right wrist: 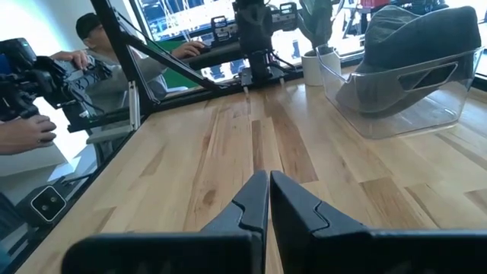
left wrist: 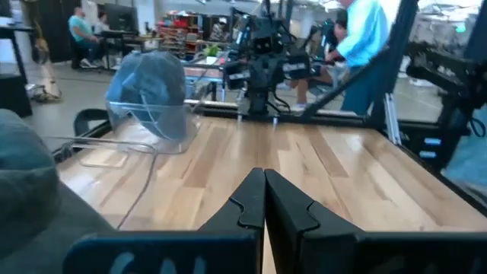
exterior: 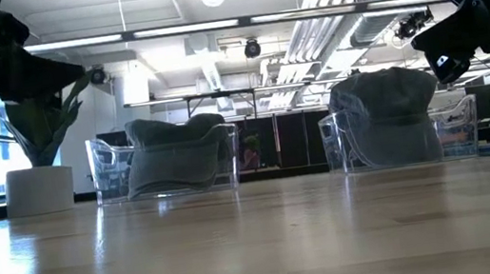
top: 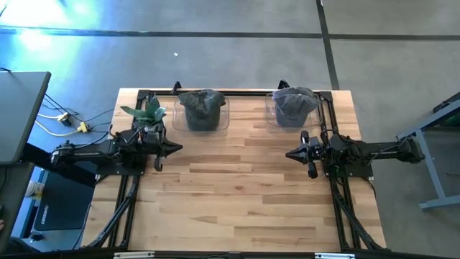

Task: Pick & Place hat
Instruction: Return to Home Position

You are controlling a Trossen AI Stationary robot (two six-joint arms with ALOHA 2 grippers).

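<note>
Two dark grey hats sit in clear plastic bins along the table's far edge: the left hat (top: 202,109) (exterior: 175,152) (right wrist: 415,57) and the right hat (top: 295,106) (exterior: 386,117) (left wrist: 148,84). My left gripper (top: 176,148) (left wrist: 264,173) hovers shut over the table's left side, on the near side of the left hat, pointing right. My right gripper (top: 290,154) (right wrist: 268,175) hovers shut over the right side, on the near side of the right hat, pointing left. Neither touches anything.
A potted plant (top: 147,111) (exterior: 34,138) stands at the far left, beside the left hat's bin. Bare wood (top: 237,187) spreads between the grippers and toward the near edge. Black frame rails (top: 129,194) run along the table's sides. People (left wrist: 365,38) (right wrist: 91,46) are beyond the table.
</note>
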